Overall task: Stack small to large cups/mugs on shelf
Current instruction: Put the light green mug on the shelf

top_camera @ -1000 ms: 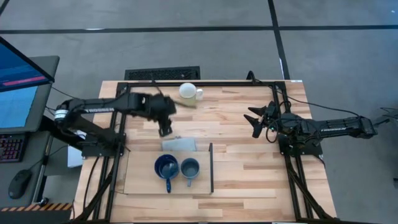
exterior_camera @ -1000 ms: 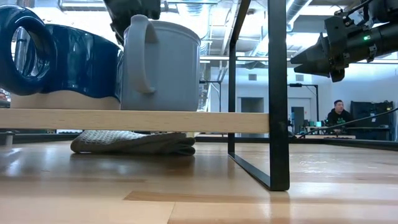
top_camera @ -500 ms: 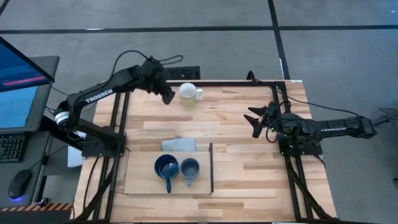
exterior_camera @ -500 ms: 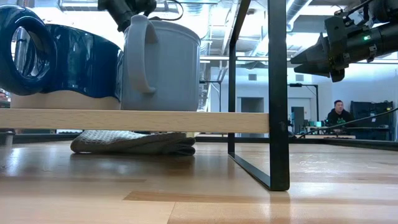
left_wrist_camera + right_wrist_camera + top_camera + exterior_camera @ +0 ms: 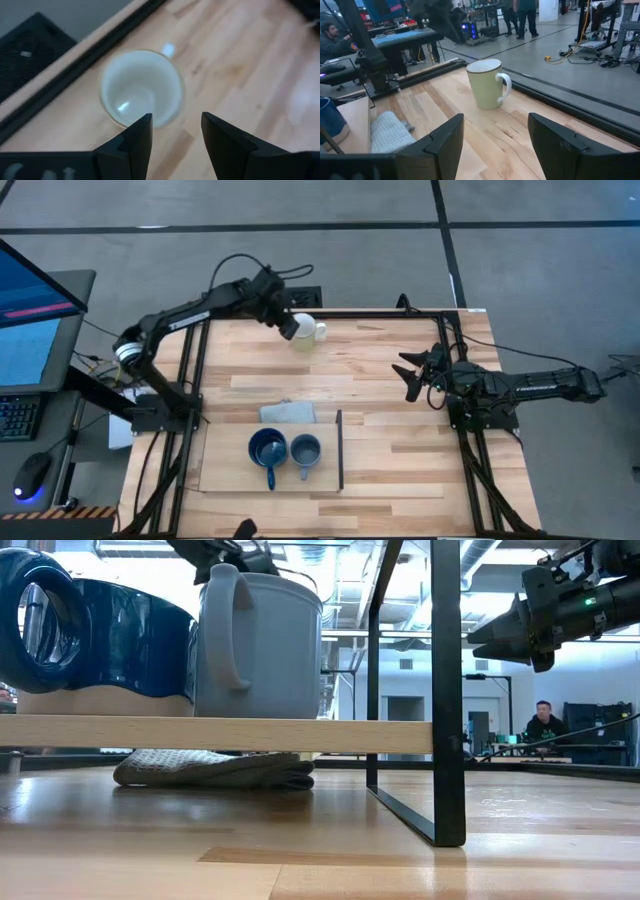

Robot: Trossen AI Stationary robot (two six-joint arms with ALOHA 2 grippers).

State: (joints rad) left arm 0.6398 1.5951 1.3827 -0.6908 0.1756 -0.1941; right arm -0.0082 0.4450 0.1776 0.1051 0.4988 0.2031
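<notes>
Your left end effector (image 5: 172,131), fingers spread, hovers over the cream-white mug (image 5: 141,88) at upper centre; descend off-centre and you tip it.

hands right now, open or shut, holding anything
Left hand: open, empty, poised above the cream-white mug.
Right hand: open, empty, idle at the table's right side.

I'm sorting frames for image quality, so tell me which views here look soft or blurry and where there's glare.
Left wrist view: the cream mug and the boards around it are soft. Low view: the navy mug and grey-blue mug sit against bright ceiling light, and the near tabletop is out of focus. High view and right wrist view: crisp and evenly lit.
</notes>
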